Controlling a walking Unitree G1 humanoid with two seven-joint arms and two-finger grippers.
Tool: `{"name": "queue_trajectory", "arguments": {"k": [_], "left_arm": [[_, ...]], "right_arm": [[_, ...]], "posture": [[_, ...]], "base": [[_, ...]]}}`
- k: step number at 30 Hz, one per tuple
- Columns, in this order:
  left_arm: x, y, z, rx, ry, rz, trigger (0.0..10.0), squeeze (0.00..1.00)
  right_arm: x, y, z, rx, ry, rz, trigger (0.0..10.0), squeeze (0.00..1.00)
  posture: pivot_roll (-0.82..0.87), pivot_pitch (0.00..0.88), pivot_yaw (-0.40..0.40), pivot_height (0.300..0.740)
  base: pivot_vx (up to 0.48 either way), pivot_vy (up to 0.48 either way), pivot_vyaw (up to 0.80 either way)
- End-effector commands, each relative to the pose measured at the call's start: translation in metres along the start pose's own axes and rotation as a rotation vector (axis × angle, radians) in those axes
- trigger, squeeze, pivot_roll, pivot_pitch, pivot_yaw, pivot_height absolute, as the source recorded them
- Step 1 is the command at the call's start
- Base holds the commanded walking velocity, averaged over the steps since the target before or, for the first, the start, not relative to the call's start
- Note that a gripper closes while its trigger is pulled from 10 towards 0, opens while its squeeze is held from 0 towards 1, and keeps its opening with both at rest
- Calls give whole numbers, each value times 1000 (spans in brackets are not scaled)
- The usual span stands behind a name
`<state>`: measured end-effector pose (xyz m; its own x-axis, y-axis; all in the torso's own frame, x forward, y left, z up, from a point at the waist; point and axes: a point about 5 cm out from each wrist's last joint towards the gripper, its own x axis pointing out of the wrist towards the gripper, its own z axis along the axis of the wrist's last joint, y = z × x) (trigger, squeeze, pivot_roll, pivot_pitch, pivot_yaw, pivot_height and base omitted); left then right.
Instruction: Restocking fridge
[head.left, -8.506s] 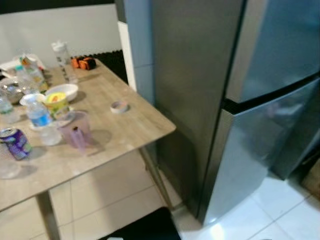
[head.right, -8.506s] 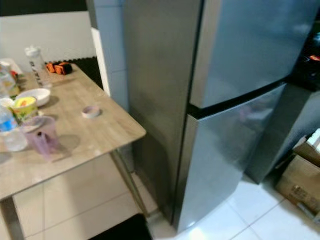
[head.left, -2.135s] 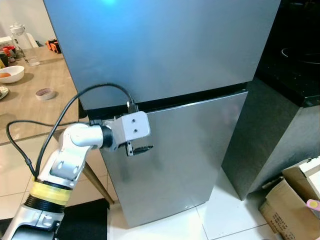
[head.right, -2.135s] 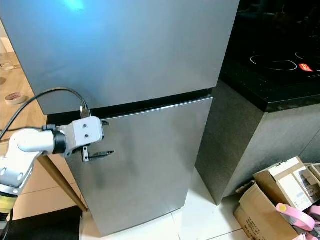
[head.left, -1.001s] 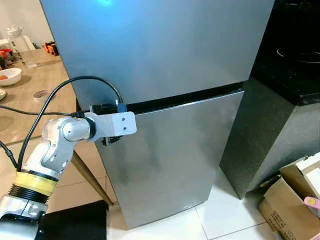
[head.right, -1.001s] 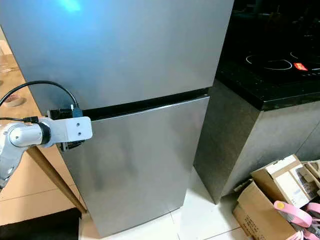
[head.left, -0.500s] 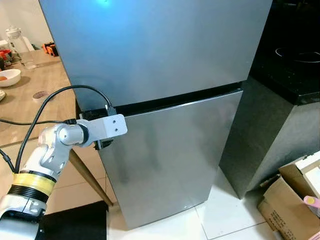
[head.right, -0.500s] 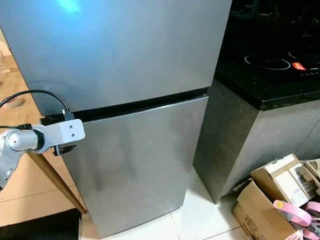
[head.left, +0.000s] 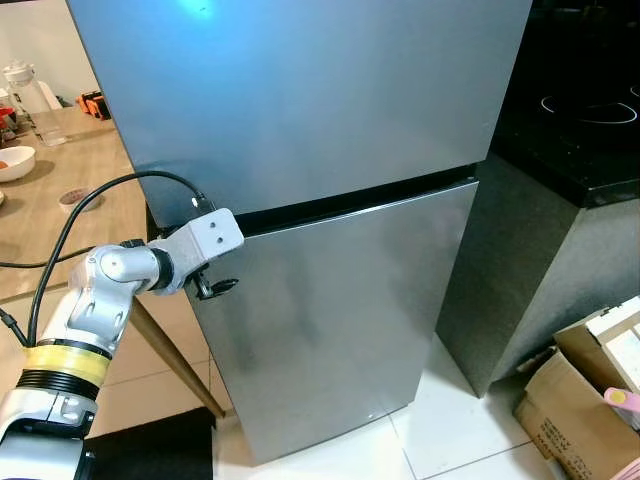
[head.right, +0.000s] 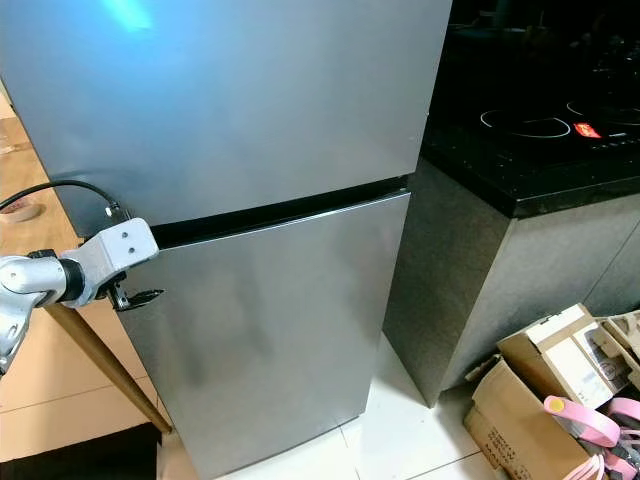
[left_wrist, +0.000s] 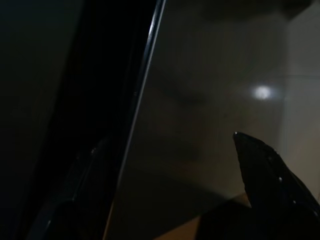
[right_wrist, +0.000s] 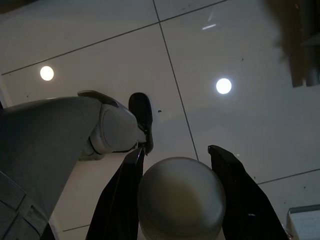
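Standing tall through the middle of the head views, the steel fridge (head.left: 320, 200) has both doors shut, a dark seam (head.left: 340, 200) running across it between the upper door and the lower door (head.left: 330, 320). At the left of the frame the left gripper (head.left: 215, 287) reaches in from the silver left arm (head.left: 105, 300) and sits at the lower door's left edge, just under the seam; its black fingertips touch or nearly touch the steel, and whether they are spread or pressed together cannot be made out there. From the left wrist, very dark, one black finger (left_wrist: 270, 175) shows apart from a dim second shape across the door's edge (left_wrist: 142, 100), so the fingers look spread, though faintly. Hanging over the white tiled floor (right_wrist: 200, 60), the right gripper (right_wrist: 175, 200) pinches a pale round object (right_wrist: 181, 197) between its two fingers, beside the robot's grey leg (right_wrist: 60, 130). A wooden table (head.left: 40, 220) with a bowl (head.left: 15, 162) occupies the upper left, a black cooktop (head.right: 540, 140) the upper right, and cardboard boxes (head.right: 540, 390) the lower right corner.
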<state>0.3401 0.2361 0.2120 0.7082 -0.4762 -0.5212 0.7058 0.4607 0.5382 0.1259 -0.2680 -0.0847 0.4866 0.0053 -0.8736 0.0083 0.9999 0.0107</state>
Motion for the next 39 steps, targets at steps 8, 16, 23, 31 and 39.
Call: {"name": "queue_trajectory", "arguments": {"k": [8,16,23,31,39], "left_arm": [[18,-42,17,-33,-92,-304,10000,0],[15,-46,22,-12,-88,-339,10000,0],[14,-28,41,144,-119,-154,10000,0],[16,-1,65,320,-131,116,10000,0],[24,6,39,414,99,177,10000,0]], "right_arm": [[-1,-4,-1,9,2,-15,10000,0],[-2,-5,-1,12,0,-18,10000,0],[-2,-5,-1,14,1,-17,10000,0],[-2,-5,-1,17,0,-17,10000,0],[-2,-5,-1,21,-2,-19,10000,0]], "posture": [[-112,26,11,740],[-114,27,11,740],[-112,28,12,740],[-112,34,10,740],[-116,42,15,740]], "base": [[0,0,0],[0,0,0],[0,0,0],[0,0,0],[0,0,0]]}}
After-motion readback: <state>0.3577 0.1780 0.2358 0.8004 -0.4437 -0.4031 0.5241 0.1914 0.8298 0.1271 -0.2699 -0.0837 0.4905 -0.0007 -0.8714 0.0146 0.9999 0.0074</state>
